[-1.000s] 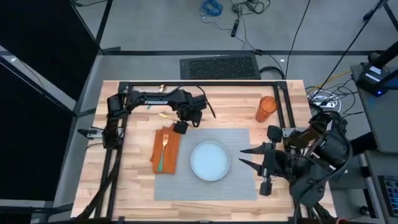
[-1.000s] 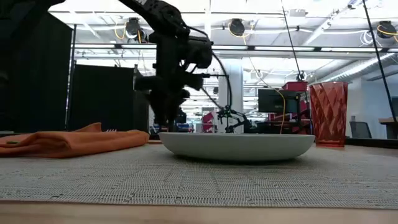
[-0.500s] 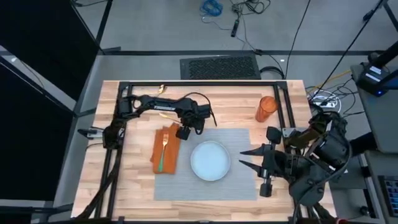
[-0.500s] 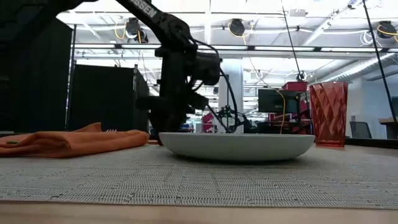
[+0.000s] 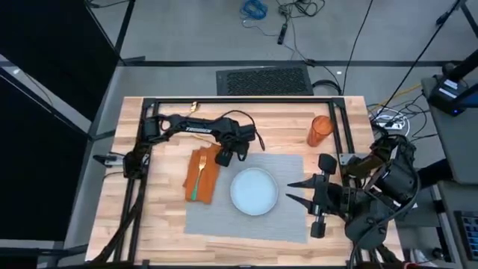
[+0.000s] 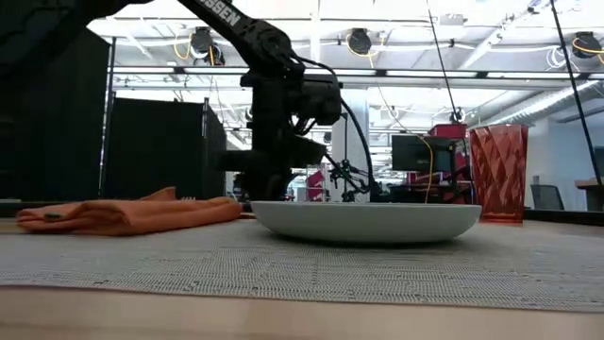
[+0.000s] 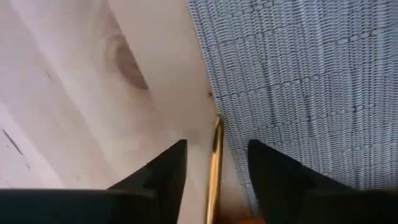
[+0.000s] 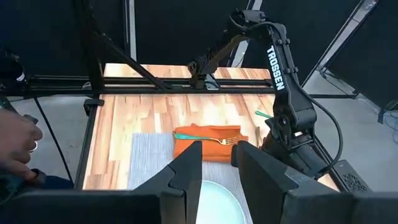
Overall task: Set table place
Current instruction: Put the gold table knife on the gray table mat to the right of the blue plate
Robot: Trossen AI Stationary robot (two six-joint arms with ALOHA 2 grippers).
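Note:
The grey placemat (image 5: 224, 220) lies on the wooden table (image 5: 157, 217). On it rest a pale plate (image 5: 254, 192) and, along its left edge, an orange napkin (image 5: 200, 179) bearing a fork (image 5: 199, 170). My left gripper (image 5: 222, 156) is low at the placemat's far left corner. It is open, its fingers either side of a thin gold utensil (image 7: 215, 168) that lies on the table along the placemat's edge (image 7: 211, 93). My right gripper (image 5: 296, 191) waits open at the placemat's right edge. My left gripper comes from above, pointing down. One finger (image 7: 273, 168) stands over the placemat's far edge (image 7: 239, 155) by the left corner, the other over bare wood. The gold utensil lies along the gap, apart from both fingers. Whether a fingertip presses the placemat I cannot tell.
A red faceted cup (image 5: 320, 131) stands at the far right of the table. The black frame (image 5: 239, 101) runs along the far edge and both sides. A person's hand (image 8: 15, 146) shows beyond the table in the right wrist view.
My left gripper has moved a little toward the table's right edge and down to the placemat's far left corner. The placemat, with napkin and plate on it, has shifted slightly and turned a little on the table.

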